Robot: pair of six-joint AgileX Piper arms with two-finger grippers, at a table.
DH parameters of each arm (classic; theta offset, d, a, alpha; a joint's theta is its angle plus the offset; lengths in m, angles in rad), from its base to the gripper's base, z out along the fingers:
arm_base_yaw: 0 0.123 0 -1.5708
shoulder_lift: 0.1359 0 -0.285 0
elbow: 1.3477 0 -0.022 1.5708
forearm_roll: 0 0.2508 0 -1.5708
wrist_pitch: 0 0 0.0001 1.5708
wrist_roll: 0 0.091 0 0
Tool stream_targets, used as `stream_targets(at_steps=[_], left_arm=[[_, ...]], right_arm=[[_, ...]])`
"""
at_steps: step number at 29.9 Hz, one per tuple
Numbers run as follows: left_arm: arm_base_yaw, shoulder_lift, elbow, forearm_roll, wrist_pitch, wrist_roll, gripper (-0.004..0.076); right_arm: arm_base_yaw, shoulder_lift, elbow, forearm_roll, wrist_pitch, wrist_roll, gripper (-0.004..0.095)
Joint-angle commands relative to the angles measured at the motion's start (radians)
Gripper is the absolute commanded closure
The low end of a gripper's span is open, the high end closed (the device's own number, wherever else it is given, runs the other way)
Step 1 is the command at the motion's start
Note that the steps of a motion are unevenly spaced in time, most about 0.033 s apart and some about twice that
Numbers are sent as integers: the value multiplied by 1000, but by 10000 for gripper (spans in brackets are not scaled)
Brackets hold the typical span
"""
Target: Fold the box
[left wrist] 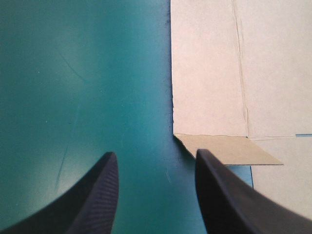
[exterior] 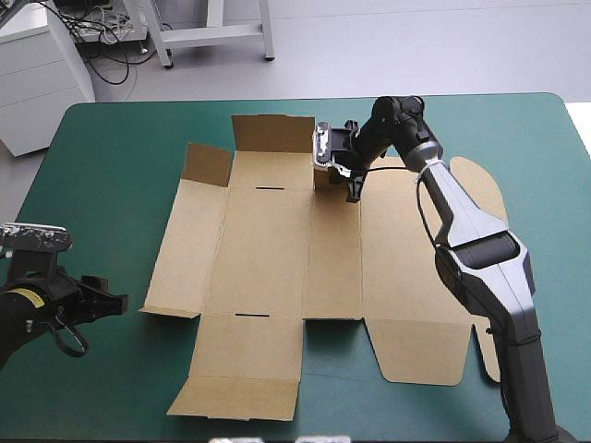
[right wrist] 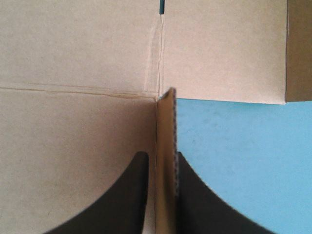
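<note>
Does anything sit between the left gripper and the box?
Nothing visible. Only bare teal-green cover lies between the open left gripper and the box. The right gripper is opening around a raised far flap.

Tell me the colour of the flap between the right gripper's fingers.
The flap is plain brown; the right wrist view shows it best.

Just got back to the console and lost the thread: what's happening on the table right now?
The brown box lies mostly flat on the teal-green table cover, with no walls formed yet. The right gripper is opening around a small upright flap at the box's far edge. The left gripper is open over bare cover just beside the box's left edge, holding nothing.
</note>
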Motion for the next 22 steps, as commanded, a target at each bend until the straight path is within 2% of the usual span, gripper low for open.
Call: stream_targets(at_steps=[1, 4, 6, 10, 13, 16, 20, 22], left_arm=[[-1, 0, -31, -6, -42, -2, 380], [-1, 0, -31, -6, -35, -2, 380], [-1, 0, -31, -6, -33, -2, 379], [-1, 0, -31, -6, -33, -2, 379], [-1, 4, -31, -6, -33, -4, 379], [-1, 19, -33, -27, -33, -4, 379], [-1, 68, -46, -89, -33, 0, 379], [-1, 104, -67, -109, -33, 8, 379]], right_arm=[[3, -73, -24, 30, 1, 24, 568], [3, -79, -24, 18, -16, 85, 406], [3, -88, -24, 13, -18, 100, 370], [2, -132, -28, -29, -30, 163, 372], [2, -159, -66, -91, -26, 269, 372], [0, -190, -123, -174, 7, 424, 372], [0, -254, -154, -345, 7, 699, 372], [-8, -292, -154, -373, 7, 777, 372]])
